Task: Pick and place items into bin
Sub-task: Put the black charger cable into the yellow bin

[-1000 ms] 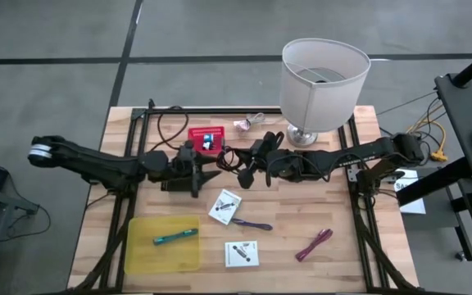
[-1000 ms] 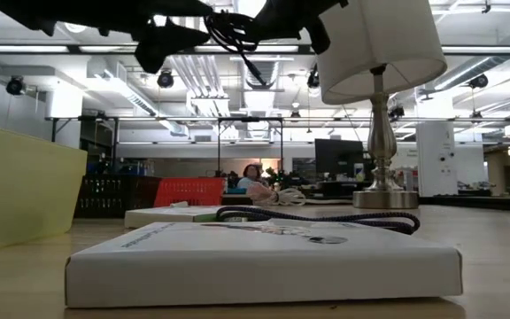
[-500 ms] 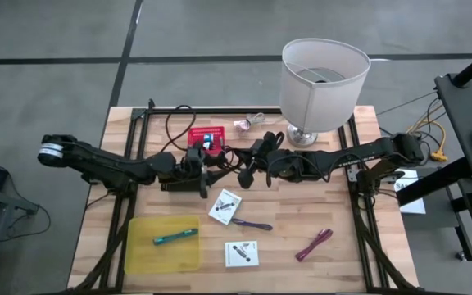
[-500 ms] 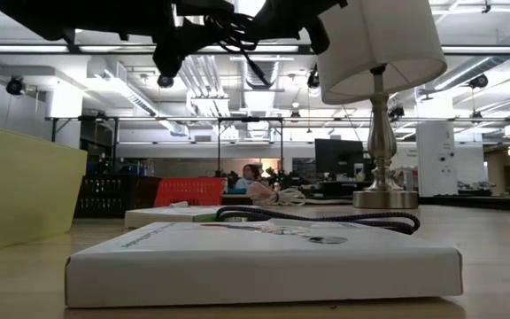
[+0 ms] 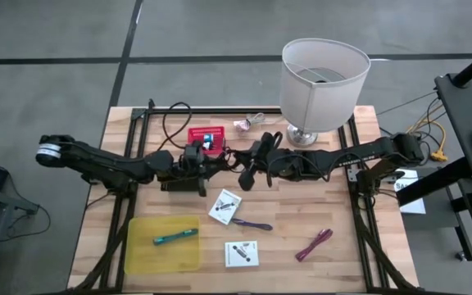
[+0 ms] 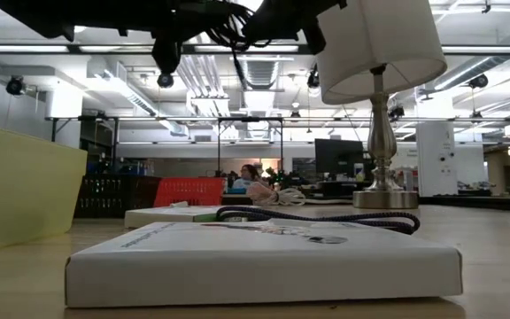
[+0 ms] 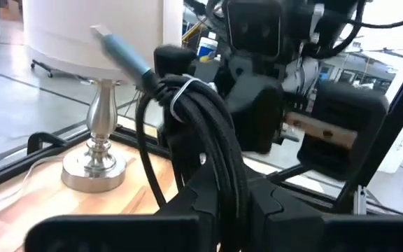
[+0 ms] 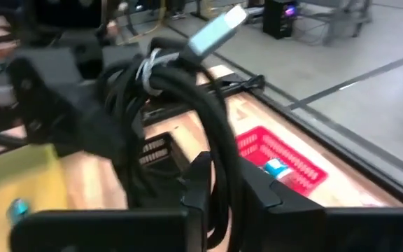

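The black coiled cable hangs above the middle of the table, and both grippers are shut on it. My left gripper comes at it from the table's left, my right gripper from the right. The coil is bound with a light tie and has a grey plug sticking out. A teal pen lies in the yellow bin at the near left. Two flat white boxes, a purple bundled cable and a magenta stick lie on the wood. My left gripper pinches the bundled strands of the cable's coil between its two fingers, coming level from the table's left. The coil stands up past the fingers, clear of the table. My right gripper holds the same coil's strands between its two fingers, level from the table's right. The coil is lifted clear, its plug end past the fingers.
A big white lamp stands at the far right, its base close behind the right arm. A small red basket and loose wires lie at the far middle. In the low view a flat white box fills the foreground.
My left gripper has gone toward the table's right, up to the cable held by my right gripper, and has shut on the coil. My right gripper and the cable have stayed in place above the table.
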